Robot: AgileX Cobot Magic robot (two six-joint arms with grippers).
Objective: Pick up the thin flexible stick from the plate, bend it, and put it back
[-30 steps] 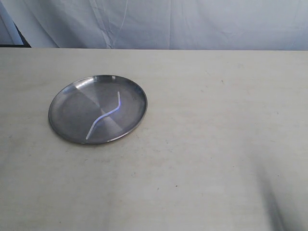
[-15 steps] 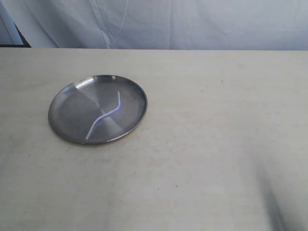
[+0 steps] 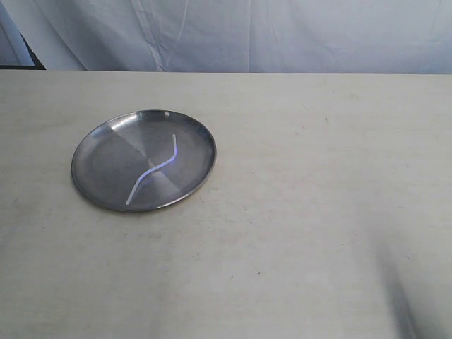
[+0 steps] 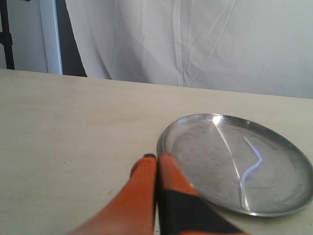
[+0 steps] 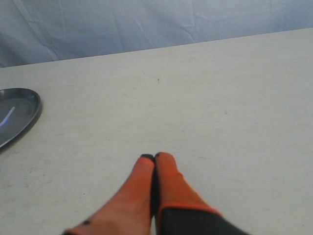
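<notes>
plate (image 3: pixel 102 166) on bench (image 3: pixel 318 212), left of middle | thin flexible stick (image 3: pixel 159 167) lying in plate, on its right half | cloth (image 3: pixel 282 35) behind bench | left end effector (image 4: pixel 156 157), right end effector (image 5: pixel 154 156) apart from plate

A: Left wrist view, what light?
B: Bright and diffuse. Ahead of the left gripper (image 4: pixel 156 157), a white glare streak crosses the plate (image 4: pixel 195 152). The fingers blur nearest the lens.
A: Right wrist view?
B: Cooler, bluish, and even across the table (image 5: pixel 220 98) beyond the right gripper (image 5: pixel 154 157).
A: Exterior view?
B: Soft and grainy, with a grey shadow in one near corner.
</notes>
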